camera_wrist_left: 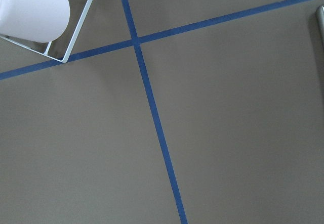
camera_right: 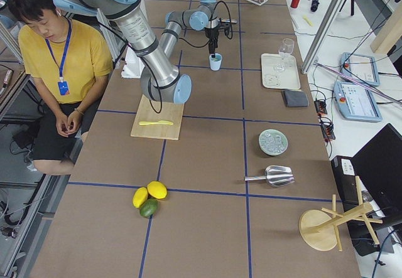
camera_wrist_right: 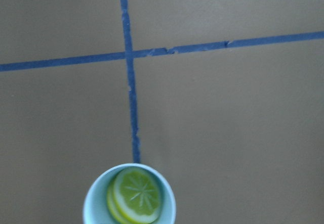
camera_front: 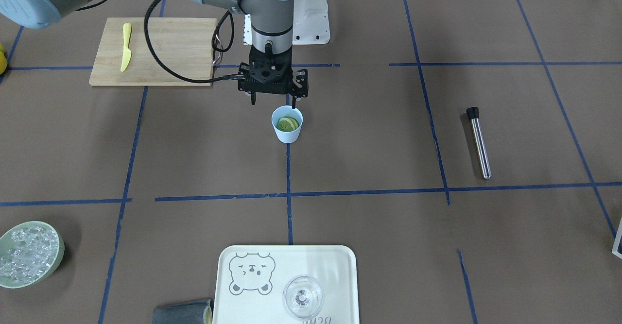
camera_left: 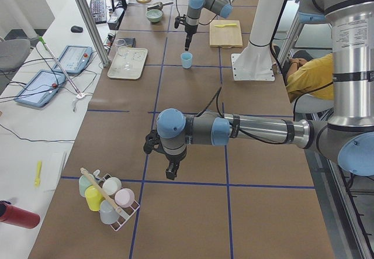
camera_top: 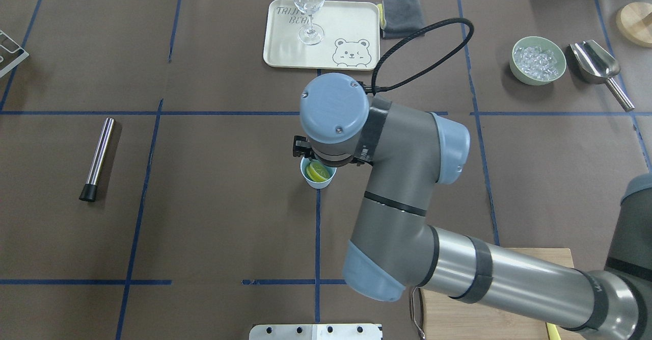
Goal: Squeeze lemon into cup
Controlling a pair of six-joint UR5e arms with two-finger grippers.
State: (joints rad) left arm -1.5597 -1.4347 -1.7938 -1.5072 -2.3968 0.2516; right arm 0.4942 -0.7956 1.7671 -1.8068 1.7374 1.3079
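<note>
blue tape lines (camera_front: 369,191) crossed the brown table (camera_front: 369,139). the light blue cup (camera_front: 287,133) stood upright near the middle, and the lemon (camera_front: 288,123) lay inside it with its cut face showing. the right gripper (camera_front: 273,103) hung just above the cup's rim, its two fingers wide apart with nothing between them. the left gripper (camera_left: 170,171) pointed down over the table far from the cup, and its claw was wide apart.

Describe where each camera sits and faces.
Front-facing: across the table, facing the robot; right arm above cup.
Overhead: behind the robot, looking down; right arm.
Exterior left: table's left end; left arm near.
Exterior right: right end; right arm near.
Left wrist: down at table; no body.
Right wrist: down at lemon; no body.
All but left wrist show the cup.
</note>
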